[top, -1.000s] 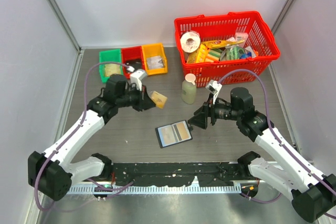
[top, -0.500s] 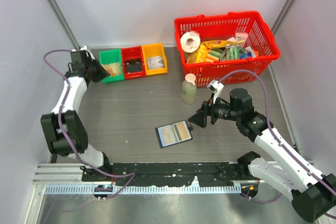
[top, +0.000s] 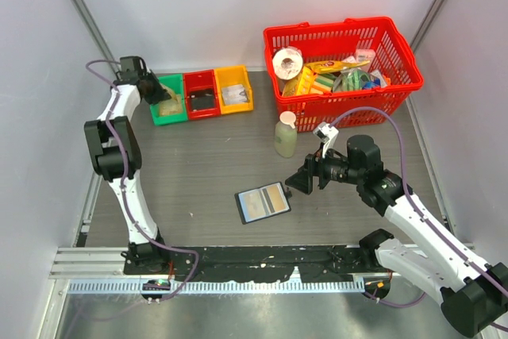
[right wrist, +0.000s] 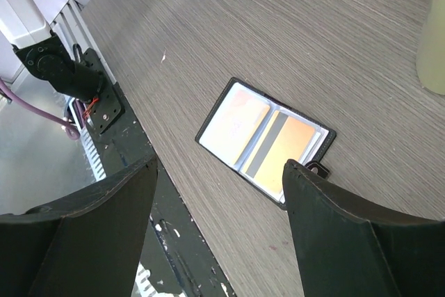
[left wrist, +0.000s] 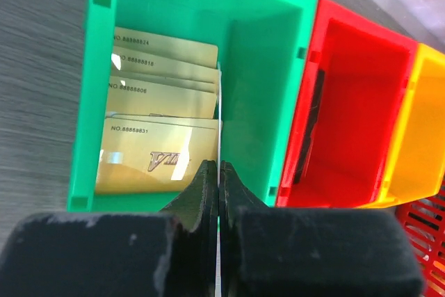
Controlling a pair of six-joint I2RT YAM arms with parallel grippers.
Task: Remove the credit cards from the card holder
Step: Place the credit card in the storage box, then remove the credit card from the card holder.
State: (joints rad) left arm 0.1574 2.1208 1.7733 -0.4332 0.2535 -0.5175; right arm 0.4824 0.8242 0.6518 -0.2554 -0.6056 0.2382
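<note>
The black card holder (top: 263, 202) (right wrist: 264, 140) lies open near the table's front middle. An orange credit card with a grey stripe (right wrist: 281, 151) shows in its right pocket, and a paler one (right wrist: 236, 119) in its left. My right gripper (top: 298, 182) (right wrist: 219, 172) hovers open just right of and above it, touching nothing. My left gripper (top: 156, 93) (left wrist: 219, 166) is over the green tray (top: 168, 113) (left wrist: 264, 67) at the back left. It is shut on a credit card (left wrist: 220, 102) seen edge-on. Several gold cards (left wrist: 160, 95) lie in that tray.
A red tray (top: 202, 93) and a yellow tray (top: 233, 89) stand beside the green one. A red basket (top: 394, 77) full of groceries sits at the back right. A pale bottle (top: 286, 134) stands in front of it. A black rail (top: 262, 260) runs along the near edge.
My left arm has swung from the middle of the table to the green tray at the back left, carrying the card. My right gripper opened a little wider and stayed in place.
</note>
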